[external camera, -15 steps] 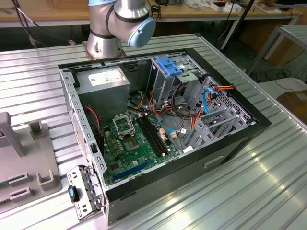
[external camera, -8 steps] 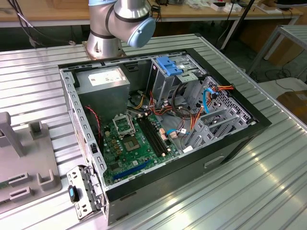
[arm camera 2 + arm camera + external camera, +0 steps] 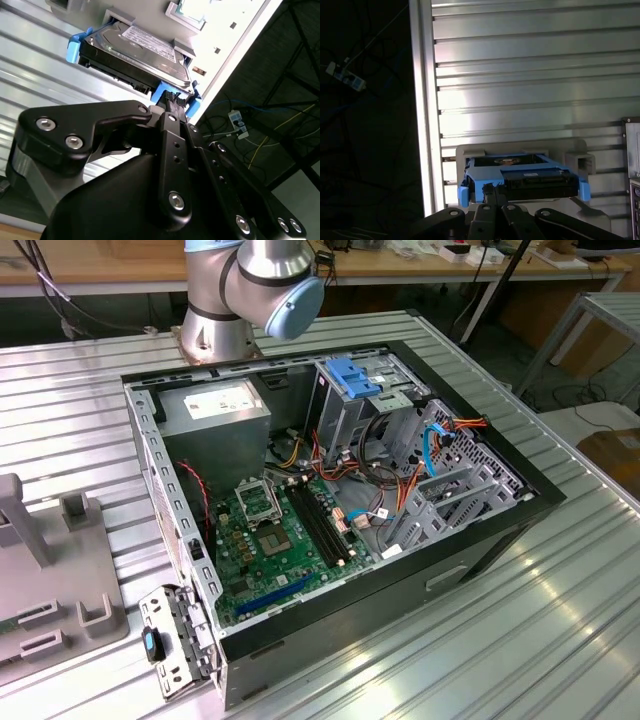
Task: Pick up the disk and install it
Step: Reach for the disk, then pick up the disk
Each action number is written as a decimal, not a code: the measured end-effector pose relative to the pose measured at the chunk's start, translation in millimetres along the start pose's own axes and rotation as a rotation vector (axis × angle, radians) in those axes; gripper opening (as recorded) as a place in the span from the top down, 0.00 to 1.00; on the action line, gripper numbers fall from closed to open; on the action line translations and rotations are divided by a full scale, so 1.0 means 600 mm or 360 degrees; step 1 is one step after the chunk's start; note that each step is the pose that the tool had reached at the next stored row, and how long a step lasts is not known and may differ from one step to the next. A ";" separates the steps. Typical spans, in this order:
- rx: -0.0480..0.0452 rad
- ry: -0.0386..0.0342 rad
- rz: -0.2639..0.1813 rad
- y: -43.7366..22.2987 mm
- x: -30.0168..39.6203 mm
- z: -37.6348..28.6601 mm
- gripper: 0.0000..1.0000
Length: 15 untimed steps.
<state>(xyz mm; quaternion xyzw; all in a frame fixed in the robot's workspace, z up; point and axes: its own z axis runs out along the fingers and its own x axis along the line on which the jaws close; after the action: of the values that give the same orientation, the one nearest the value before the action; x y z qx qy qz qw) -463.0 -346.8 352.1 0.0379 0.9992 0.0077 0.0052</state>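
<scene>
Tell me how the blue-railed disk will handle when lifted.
The disk looks like a rigid metal slab, so it probably won't flex and is likely heavy for its size. Its blue rails look like smooth plastic, so a hold there may slip. Flat and boxy, it should not roll.

Exterior view: high, looking down into case point(image 3: 478, 536). Both wrist views close on disk point(image 3: 145, 47) point(image 3: 535, 182) (shared).

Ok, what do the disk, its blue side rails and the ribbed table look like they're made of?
By look, the disk has a dark grey metal casing with a dull sheen and a white, paper-like label on top. The blue side rails are likely moulded plastic, going by their uniform bright colour and matte finish. The table is probably aluminium, with silvery ribbed slats and streaky glare.
</scene>
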 end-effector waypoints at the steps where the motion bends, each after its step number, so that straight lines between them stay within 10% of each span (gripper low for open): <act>1: 0.0000 0.0000 0.0000 0.000 0.000 0.000 0.89; 15: 0.0003 -0.0003 -0.0016 0.003 0.001 0.001 0.89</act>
<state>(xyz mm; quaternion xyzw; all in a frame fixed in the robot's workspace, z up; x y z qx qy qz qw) -463.2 -345.0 351.8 0.0330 0.9994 0.0067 0.0062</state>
